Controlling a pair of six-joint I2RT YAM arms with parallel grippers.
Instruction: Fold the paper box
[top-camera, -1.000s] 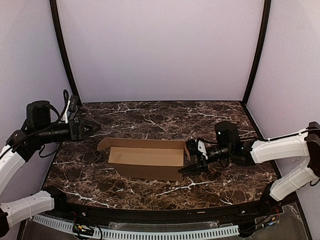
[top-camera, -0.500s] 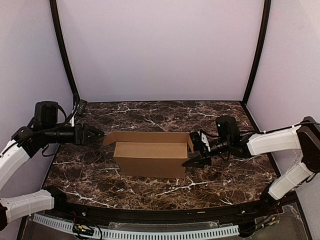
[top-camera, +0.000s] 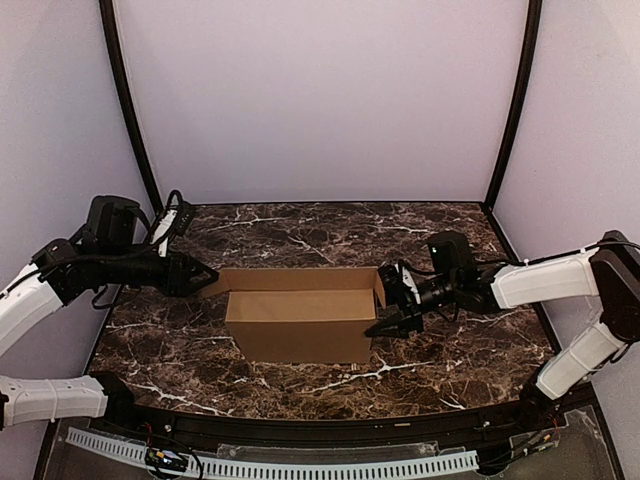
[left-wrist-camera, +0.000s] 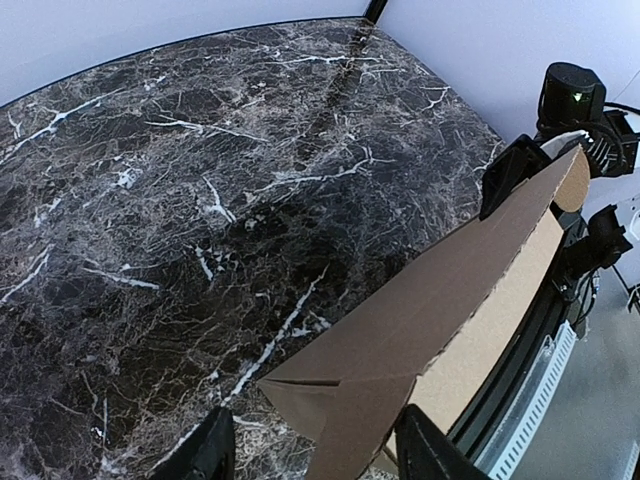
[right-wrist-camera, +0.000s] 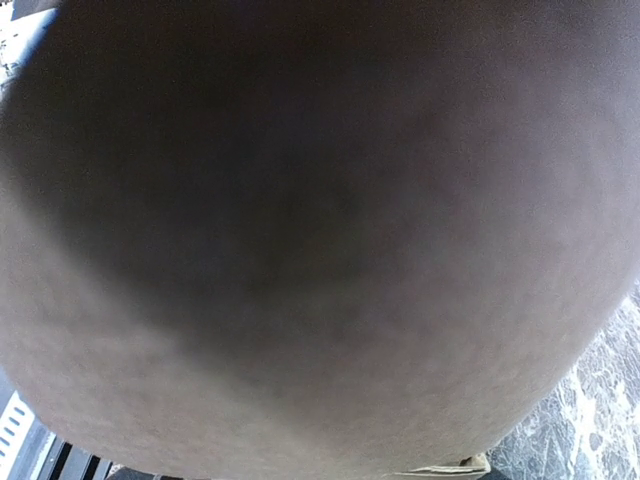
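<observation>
The paper box (top-camera: 300, 320), plain brown cardboard with its top open, stands lengthwise in the middle of the table. My left gripper (top-camera: 205, 278) is at its left end. In the left wrist view the end flap (left-wrist-camera: 370, 400) pokes between the two fingers (left-wrist-camera: 212, 452). The far finger stands apart from the flap, so the jaws are open around it. My right gripper (top-camera: 385, 305) straddles the box's right end wall, one finger above and one below, and is shut on it. Cardboard (right-wrist-camera: 320, 240) fills the right wrist view and hides those fingers.
The dark marble table (top-camera: 450, 370) is walled in by pale panels with black corner posts (top-camera: 125, 100). A perforated white cable rail (top-camera: 330, 468) runs along the near edge. Both arms reach in from the sides.
My left gripper has moved right up to the box's left flap and narrowed its jaws. The box has tipped and shifted slightly towards the back. The right gripper has stayed on the right end.
</observation>
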